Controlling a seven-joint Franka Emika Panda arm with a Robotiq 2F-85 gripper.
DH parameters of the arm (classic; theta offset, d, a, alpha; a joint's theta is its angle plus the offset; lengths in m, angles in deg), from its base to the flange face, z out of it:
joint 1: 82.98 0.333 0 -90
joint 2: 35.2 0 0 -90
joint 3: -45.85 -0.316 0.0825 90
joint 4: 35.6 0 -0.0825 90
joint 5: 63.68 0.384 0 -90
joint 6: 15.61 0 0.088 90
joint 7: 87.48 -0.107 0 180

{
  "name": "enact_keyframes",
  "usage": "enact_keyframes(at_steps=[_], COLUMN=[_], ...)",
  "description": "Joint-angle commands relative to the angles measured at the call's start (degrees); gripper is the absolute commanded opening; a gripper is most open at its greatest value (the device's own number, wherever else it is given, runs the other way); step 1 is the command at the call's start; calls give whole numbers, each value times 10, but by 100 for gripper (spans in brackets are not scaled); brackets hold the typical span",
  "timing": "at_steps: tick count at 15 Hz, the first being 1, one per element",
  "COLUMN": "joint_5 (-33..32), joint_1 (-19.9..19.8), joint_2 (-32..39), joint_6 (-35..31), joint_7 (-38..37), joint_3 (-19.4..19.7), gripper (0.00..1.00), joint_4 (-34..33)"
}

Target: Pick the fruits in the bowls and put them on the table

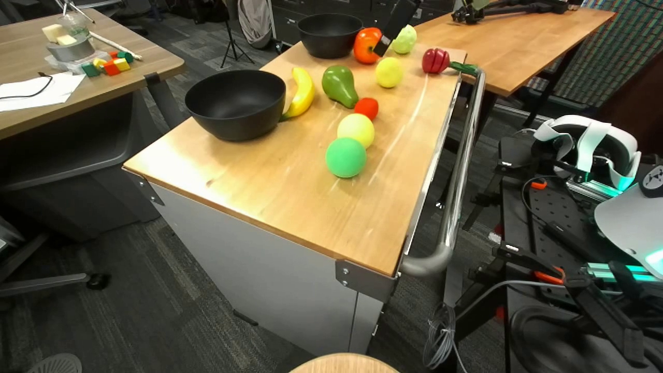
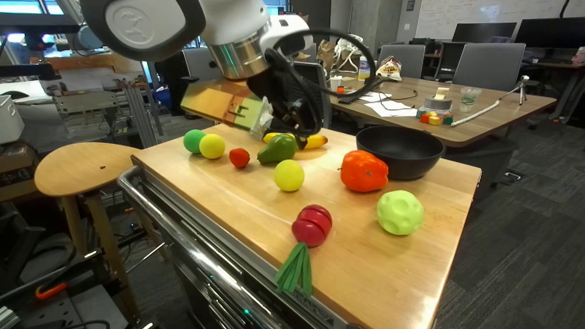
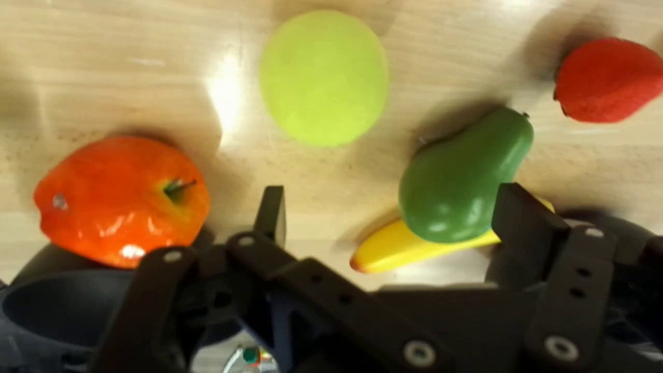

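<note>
One big, flat table (image 1: 248,176) with a pale wood top carries all the bright, toy-like fruits (image 1: 337,85) I can see, as the job wants. A shiny white robot arm (image 2: 237,23) reaches over it, cut off at the top in an exterior view. A round, smooth black bowl (image 1: 235,124) and a second round black bowl (image 1: 326,45) stand near one long edge, maybe to leave room. No fruit shows in them, but the dark bottoms are hard to make out. The black, metal-looking pincer (image 3: 396,212) has its tips wide apart and holds nothing, probably ready for a new grip. In an exterior view it hides part of the lumpy, shiny orange-red fruit (image 1: 364,45), and in the wrist view part of the curved yellow banana (image 3: 414,252). A smooth green ball (image 1: 346,157) sits by a smooth yellow ball (image 1: 357,128); I cannot tell if they touch. The small red pointed fruit (image 3: 606,82) reaches the side of the wrist view, so its tip may be cut off
</note>
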Motion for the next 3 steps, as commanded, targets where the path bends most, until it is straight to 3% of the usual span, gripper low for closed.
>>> enact_keyframes(at_steps=[1, 3], joint_5=[-4, -6], joint_1=[0, 0], joint_2=[-25, -50], joint_6=[9, 21], joint_7=[-5, -7], joint_3=[-2, -2], gripper=[100, 100], joint_4=[6, 12])
